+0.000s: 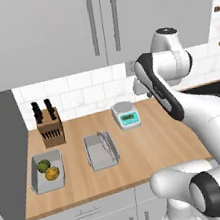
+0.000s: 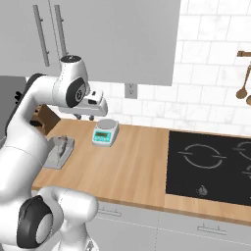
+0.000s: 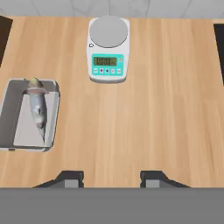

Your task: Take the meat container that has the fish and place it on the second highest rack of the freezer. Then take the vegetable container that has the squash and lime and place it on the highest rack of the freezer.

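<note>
The meat container is a shallow grey tray on the wooden counter, with the slender silver fish lying lengthwise in it. It also shows mid-counter. My gripper hangs open high above the counter, right of that tray and in front of the scale, with nothing between its fingertips. From the right base view the gripper points down below the white hand. The vegetable container sits near the counter's left end, holding the dark green lime and the yellow squash. A tall grey flank, apparently the freezer, borders the counter; its racks are out of view.
A white kitchen scale stands behind the trays near the tiled wall. A knife block is at the back left. Grey wall cabinets hang overhead. A black cooktop lies to the right, with utensils on the wall.
</note>
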Robot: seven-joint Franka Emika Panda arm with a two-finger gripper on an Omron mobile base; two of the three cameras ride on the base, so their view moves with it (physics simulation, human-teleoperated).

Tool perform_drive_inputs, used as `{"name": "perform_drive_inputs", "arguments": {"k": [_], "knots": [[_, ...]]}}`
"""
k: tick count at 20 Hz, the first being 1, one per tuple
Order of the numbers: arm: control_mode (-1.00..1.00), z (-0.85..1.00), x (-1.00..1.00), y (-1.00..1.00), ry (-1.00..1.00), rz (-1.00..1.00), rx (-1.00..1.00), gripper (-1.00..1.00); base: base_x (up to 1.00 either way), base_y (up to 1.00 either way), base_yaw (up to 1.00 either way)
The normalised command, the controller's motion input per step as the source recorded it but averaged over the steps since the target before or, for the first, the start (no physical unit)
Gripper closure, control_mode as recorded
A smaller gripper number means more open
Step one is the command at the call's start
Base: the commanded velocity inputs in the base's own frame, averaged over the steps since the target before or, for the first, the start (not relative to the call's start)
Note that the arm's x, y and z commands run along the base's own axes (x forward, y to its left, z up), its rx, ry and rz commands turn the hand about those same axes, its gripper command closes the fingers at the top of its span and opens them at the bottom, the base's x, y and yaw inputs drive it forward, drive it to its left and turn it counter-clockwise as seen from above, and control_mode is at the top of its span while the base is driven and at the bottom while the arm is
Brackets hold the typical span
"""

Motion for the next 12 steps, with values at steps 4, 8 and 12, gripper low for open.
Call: {"name": "perform_drive_inputs", "arguments": {"k": [4, 8, 12], "knots": [[-1.00, -0.03, -0.32, 0.04, -0.03, 0.11, -0.01, -1.00, 0.00, 0.00, 0.00], [-1.00, -0.12, -0.94, 0.33, -0.06, 0.51, -0.09, -1.00, 0.00, 0.00, 0.00], [-1.00, -0.37, -0.80, 0.79, 0.01, 0.61, -0.16, -1.00, 0.00, 0.00, 0.00]]}}
